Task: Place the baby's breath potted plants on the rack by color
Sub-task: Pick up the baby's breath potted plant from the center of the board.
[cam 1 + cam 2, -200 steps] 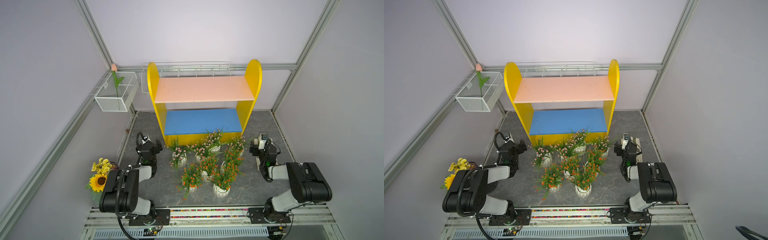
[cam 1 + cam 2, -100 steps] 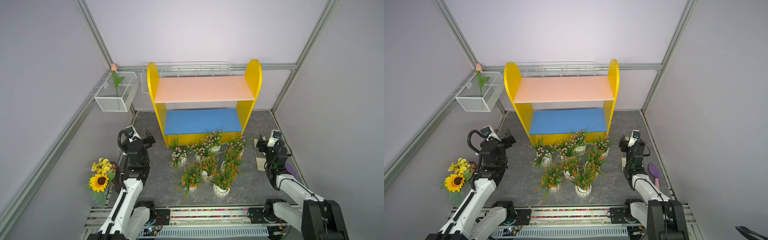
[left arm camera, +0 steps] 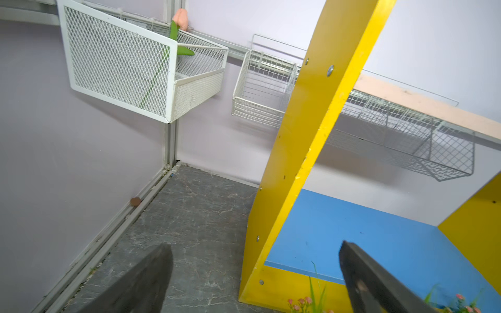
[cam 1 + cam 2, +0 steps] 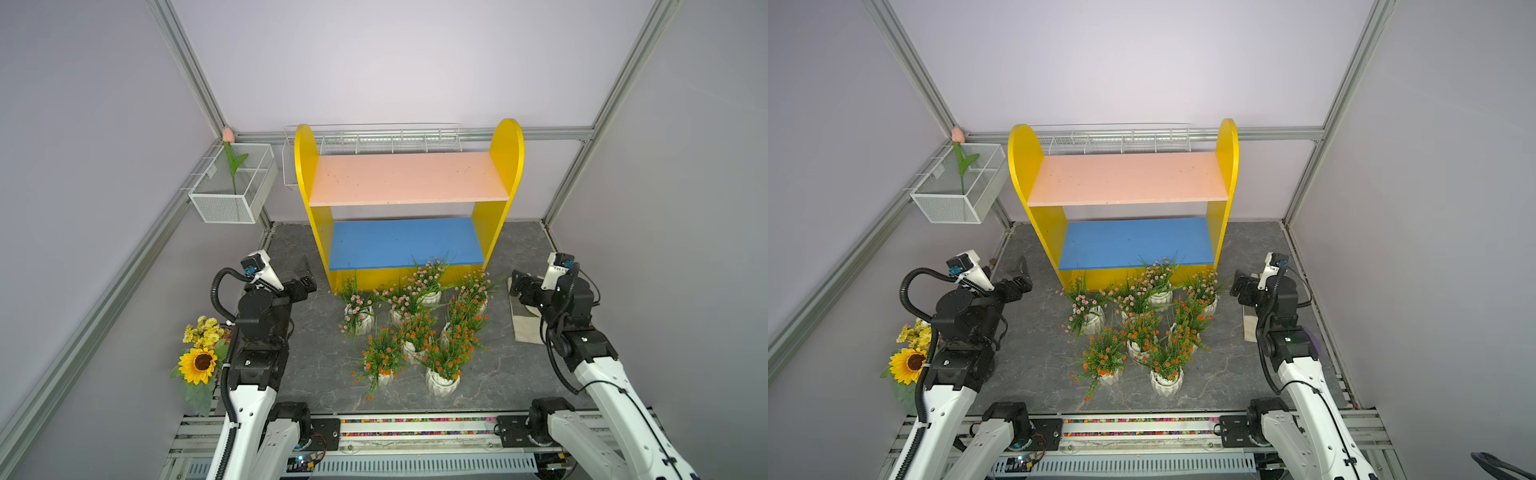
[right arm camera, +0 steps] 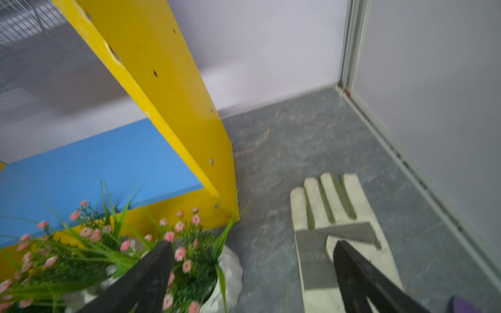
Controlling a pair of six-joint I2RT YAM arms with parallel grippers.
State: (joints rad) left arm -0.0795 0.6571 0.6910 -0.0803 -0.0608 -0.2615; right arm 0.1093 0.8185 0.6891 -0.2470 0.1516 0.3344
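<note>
The left gripper [image 3: 254, 247] hangs with its jaws spread wide and nothing between them. Straight ahead of them is the rack [image 4: 305, 166], its yellow side panel closest. The right gripper [image 5: 252, 243] is spread and empty too. A pink pot [image 5: 230, 271] sits just beside and below one finger, and a glove [image 5: 333, 216] lies flat under the other. The pots [image 4: 411, 328] cluster on the floor between the two grippers, and both rack boards are bare. I'd say nothing is sorted yet and this is the reach for a first pot. Next, the right gripper needs to swing over that pink pot, sink around its white body below the sprigs, and close.
</note>
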